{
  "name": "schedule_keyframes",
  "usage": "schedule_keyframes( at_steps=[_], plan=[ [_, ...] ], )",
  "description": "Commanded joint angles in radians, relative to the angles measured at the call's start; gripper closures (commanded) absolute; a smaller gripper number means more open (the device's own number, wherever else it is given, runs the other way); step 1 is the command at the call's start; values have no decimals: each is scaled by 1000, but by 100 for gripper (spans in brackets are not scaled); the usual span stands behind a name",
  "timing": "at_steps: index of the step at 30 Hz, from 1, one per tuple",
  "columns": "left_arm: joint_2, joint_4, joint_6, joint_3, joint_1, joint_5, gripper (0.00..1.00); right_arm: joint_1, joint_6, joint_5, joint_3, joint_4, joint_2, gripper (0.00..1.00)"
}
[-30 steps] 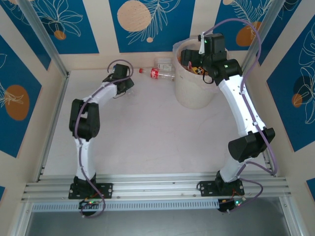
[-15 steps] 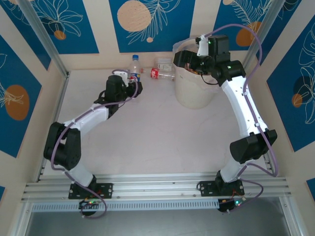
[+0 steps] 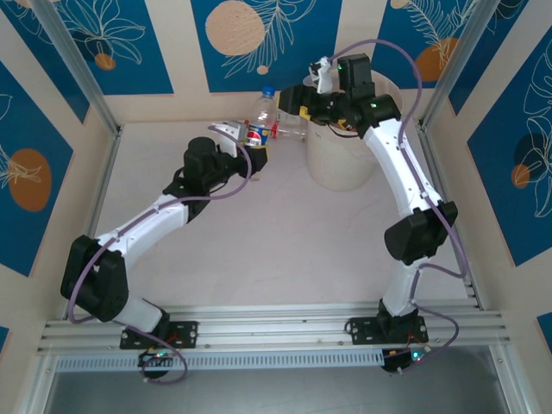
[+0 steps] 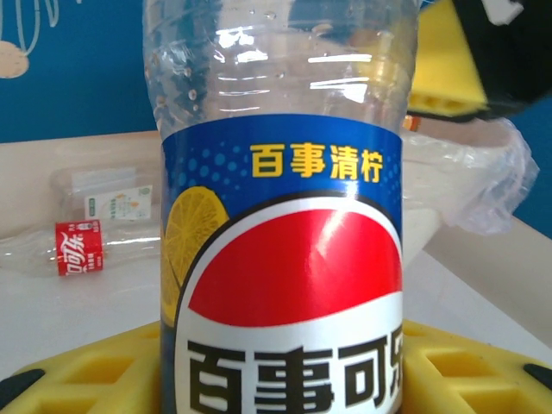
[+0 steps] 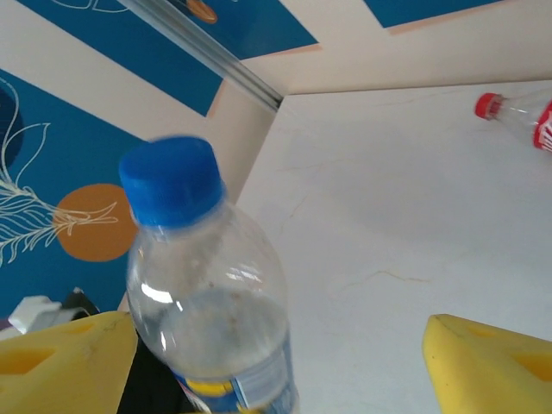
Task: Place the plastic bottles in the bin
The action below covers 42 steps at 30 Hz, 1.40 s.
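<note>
Top external view first: the left arm reaches across the pale bench (image 3: 259,233) toward the back wall. Its left tool (image 3: 253,145) is clamped on a clear plastic blue-capped bottle (image 3: 261,112) with a blue, red and white label. That bottle stands roughly upright in the grip, cap uppermost, a little left of the large round cream-white bin (image 3: 341,164) and outside it. The right arm bends over the bin's rim, and the right tool (image 3: 296,99) meets the bottle's upper part from the bin side. Behind them a clear plastic red-labelled bottle (image 3: 289,131) lies on its side on the bench, beside the bin's wall.

From the left wrist, the blue label is right up close, with the yellow pads (image 4: 90,371) against the bottle low on either side. The red-labelled bottle lies on the bench to the left, and the bin's crinkled clear plastic liner (image 4: 470,185) shows to the right.

From the right wrist, the blue cap (image 5: 171,179) sits between the right tool's yellow fingers (image 5: 492,358), which stand wide apart. The bottle is close to one finger and well clear of the other, so nothing is gripped there.
</note>
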Motion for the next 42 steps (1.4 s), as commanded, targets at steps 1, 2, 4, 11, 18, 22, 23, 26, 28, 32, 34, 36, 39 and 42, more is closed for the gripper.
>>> schedule_keyframes(
  at_steps=[1,2,4,11,18,22,23,26,28,32,34,36,39,42],
  plan=[
    [-37,24,42,-11,-16,35,47,22,10,-61,78,-22,21,16],
    [-39,24,46,-11,-19,36,47,27,9,-65,90,-22,29,17],
    [-44,24,48,-11,-23,37,47,36,9,-64,107,-20,41,18],
    [-57,17,51,-3,-37,49,47,47,16,-47,140,-34,73,28],
    [-68,0,63,7,-47,57,46,52,13,-50,150,-36,80,43],
    [-67,-6,73,12,-50,75,46,53,8,-47,158,-39,83,46],
    [-67,-6,72,12,-50,76,46,52,6,-45,159,-39,85,48],
    [-67,-5,72,12,-51,79,46,52,-1,-29,164,-44,85,53],
    [-68,-5,72,12,-53,79,46,52,-4,-19,167,-49,83,58],
    [-67,-6,63,14,-53,71,44,51,-9,-2,170,-59,77,74],
    [-67,-13,62,17,-53,70,30,51,-16,11,173,-66,70,77],
    [-72,-19,60,20,-53,62,11,48,-27,29,174,-74,58,80],
    [-94,-28,57,15,-53,47,0,40,-47,69,171,-87,34,83],
    [-130,-28,56,0,-53,30,0,26,-64,117,151,-80,-8,84]
  ],
)
